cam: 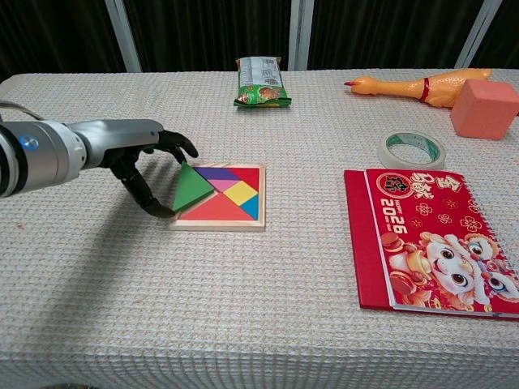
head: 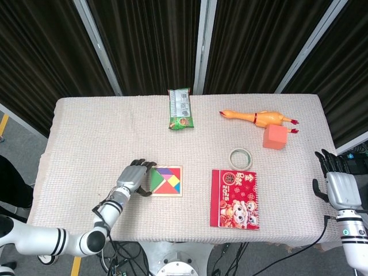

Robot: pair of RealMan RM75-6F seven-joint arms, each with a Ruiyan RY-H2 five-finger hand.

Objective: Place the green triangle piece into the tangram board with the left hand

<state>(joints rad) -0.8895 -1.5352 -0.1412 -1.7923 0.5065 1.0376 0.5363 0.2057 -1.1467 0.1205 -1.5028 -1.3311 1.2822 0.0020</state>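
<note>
Here the left hand touches the flat green triangle on the square wooden board.

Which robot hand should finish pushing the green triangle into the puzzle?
Probably the left hand. Its fingers are right at the green triangle on the tangram board. The right hand is far off at the table's other edge, holding nothing.

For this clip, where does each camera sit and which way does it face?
Head view: high above the near table edge, looking steeply down; shows the left hand and forearm, and the right hand off the table's right side.
Chest view: low at the near edge, looking across the table; only the left arm shows.
Shared: left hand, green triangle, tangram board, calendar.
</note>
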